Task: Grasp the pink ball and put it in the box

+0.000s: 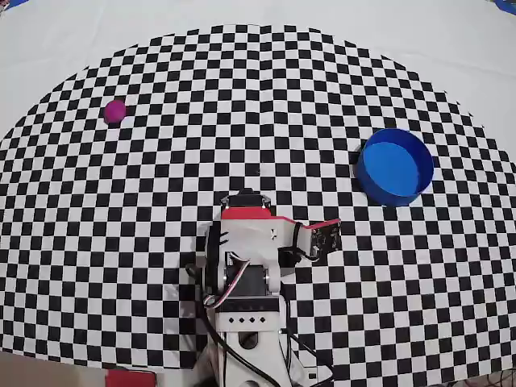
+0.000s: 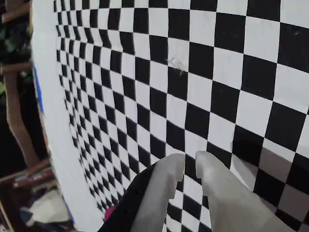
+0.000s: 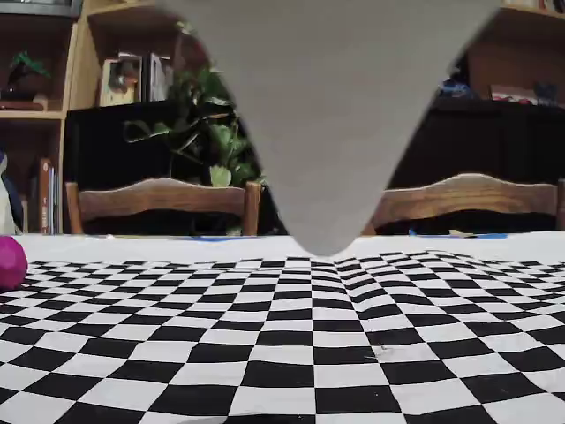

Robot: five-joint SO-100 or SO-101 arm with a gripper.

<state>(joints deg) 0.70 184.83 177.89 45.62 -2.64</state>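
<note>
The pink ball lies on the checkered mat at the far left in the overhead view, well away from the arm. It also shows at the left edge of the fixed view as the ball, and in the wrist view only a pink sliver peeks out beside the black jaw mount. The box, a round blue tub, stands empty at the right. The arm is folded low near the mat's front edge, with its jaws hidden under it there. In the wrist view my gripper is shut, its pale fingers a slit apart over bare squares, holding nothing.
The checkered mat lies on a white table. A large blurred grey wedge hangs down from the top of the fixed view and blocks its middle. Chairs and shelves stand beyond the table's far edge.
</note>
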